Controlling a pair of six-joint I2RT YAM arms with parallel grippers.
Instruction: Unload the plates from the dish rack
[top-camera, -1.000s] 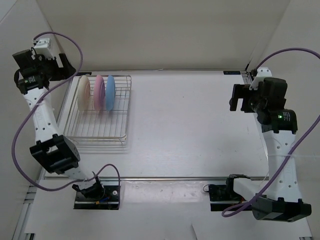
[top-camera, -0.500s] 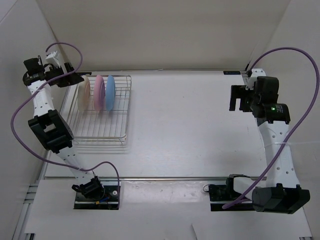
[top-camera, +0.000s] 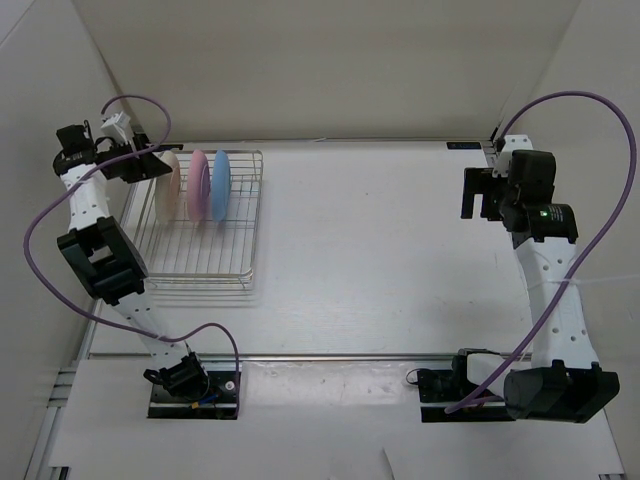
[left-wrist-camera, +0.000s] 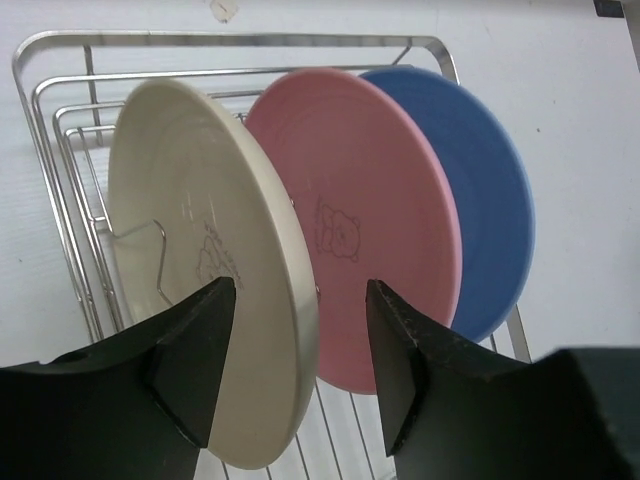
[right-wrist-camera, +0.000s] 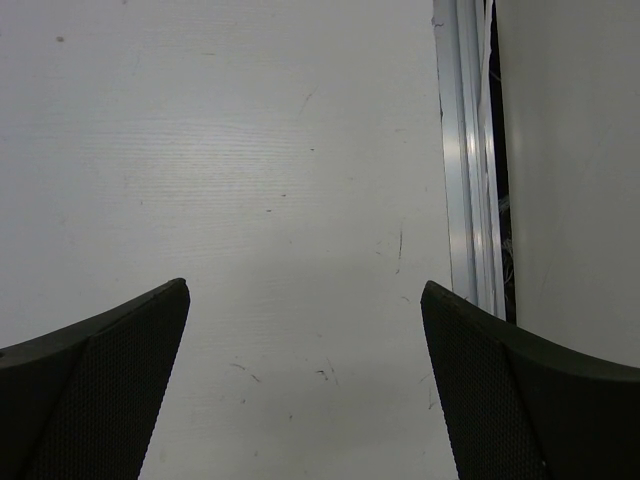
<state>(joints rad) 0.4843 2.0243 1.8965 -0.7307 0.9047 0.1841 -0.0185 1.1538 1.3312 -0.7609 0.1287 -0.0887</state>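
right gripper hangs well right of the dish rack, jaws wide, empty. at the rack's far-left end, left gripper straddles the rim of the upright cream plate, jaws apart, not clamped. one finger crowds the pink plate just behind, so it could knock that into the blue plate. a shallow rim pinch may slip.

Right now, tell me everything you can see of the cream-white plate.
The cream-white plate is round, shallow and matte, plastic by its look, with a faint embossed mark at its centre. It stands on edge in the dish rack, first in the row, beside a thin wire prong. The pink plate stands next to it, apart at the upper rim. The left tool straddles its near edge, jaws open, one finger on each side; whether they touch cannot be told.
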